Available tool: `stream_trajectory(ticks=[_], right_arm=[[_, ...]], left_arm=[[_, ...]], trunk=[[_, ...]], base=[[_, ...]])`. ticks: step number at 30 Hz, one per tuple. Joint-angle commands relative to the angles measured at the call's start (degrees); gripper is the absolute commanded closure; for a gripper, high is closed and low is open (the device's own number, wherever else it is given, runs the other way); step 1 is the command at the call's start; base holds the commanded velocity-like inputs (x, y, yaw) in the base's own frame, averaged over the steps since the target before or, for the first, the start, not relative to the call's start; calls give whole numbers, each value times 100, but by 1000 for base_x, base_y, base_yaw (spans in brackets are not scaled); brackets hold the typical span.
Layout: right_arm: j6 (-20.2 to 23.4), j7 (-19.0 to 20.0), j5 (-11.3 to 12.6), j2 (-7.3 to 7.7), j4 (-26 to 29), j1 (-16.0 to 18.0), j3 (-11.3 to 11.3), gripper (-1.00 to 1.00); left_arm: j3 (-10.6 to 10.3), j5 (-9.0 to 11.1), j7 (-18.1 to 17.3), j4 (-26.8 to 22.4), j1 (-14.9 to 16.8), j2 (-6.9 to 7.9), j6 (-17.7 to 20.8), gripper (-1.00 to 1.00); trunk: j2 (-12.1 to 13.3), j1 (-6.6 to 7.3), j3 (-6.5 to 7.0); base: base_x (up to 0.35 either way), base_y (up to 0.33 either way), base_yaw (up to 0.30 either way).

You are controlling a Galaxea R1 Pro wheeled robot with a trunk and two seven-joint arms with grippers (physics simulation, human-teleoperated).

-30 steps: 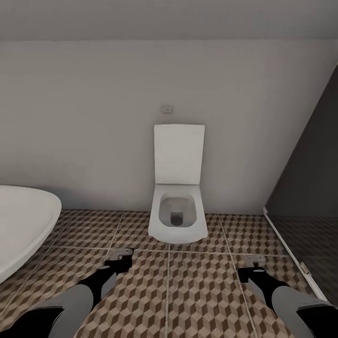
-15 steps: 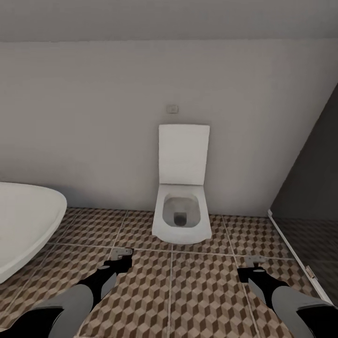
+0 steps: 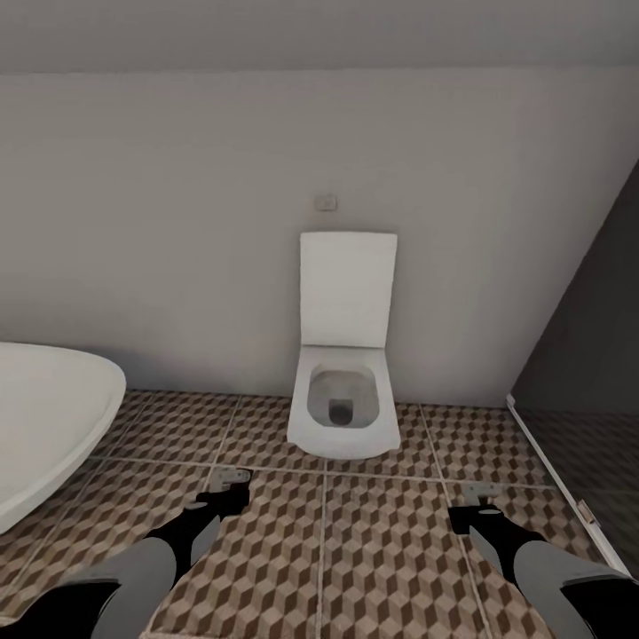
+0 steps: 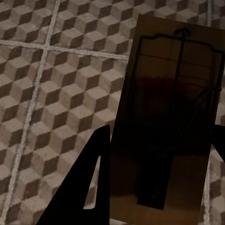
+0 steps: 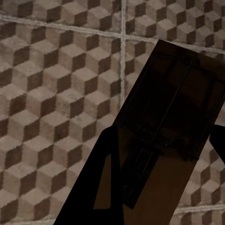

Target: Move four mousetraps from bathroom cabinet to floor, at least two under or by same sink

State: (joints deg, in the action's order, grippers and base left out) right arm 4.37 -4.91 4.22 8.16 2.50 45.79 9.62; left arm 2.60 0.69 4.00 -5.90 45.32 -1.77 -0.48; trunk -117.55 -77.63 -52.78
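Two traps held over the floor, one in each gripper, facing one toilet.

Trap one, a brown board with dark wire and a faint red spot, is clamped between the black fingers of the left gripper above the floor; trap two is gripped likewise by the right gripper. Both grippers hang low over the cube-patterned tiles, well apart, left and right of a grout line. Beyond them one white toilet stands against the wall, lid raised, one small plate above it. One white tub curves in at the left; one dark panel rises at the right.
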Motion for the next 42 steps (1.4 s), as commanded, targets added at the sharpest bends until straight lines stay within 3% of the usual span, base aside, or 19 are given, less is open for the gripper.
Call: stream_trajectory(ticks=[1, 26, 42], right_arm=[[38, -15, 44, 1, 14, 0, 49, 100], [38, -33, 35, 0, 14, 0, 53, 100], [38, -62, 35, 1, 14, 0, 49, 100]], left_arm=[[21, -3, 28, 1, 3, -2, -4, 100], [21, -6, 30, 1, 3, -1, -4, 100], [14, -7, 75, -5, 3, -23, 2, 100]], trunk=[[-2, 1, -13], [-2, 1, -237], [-2, 1, -253]], base=[[0, 0, 3], [0, 0, 0], [0, 0, 0]])
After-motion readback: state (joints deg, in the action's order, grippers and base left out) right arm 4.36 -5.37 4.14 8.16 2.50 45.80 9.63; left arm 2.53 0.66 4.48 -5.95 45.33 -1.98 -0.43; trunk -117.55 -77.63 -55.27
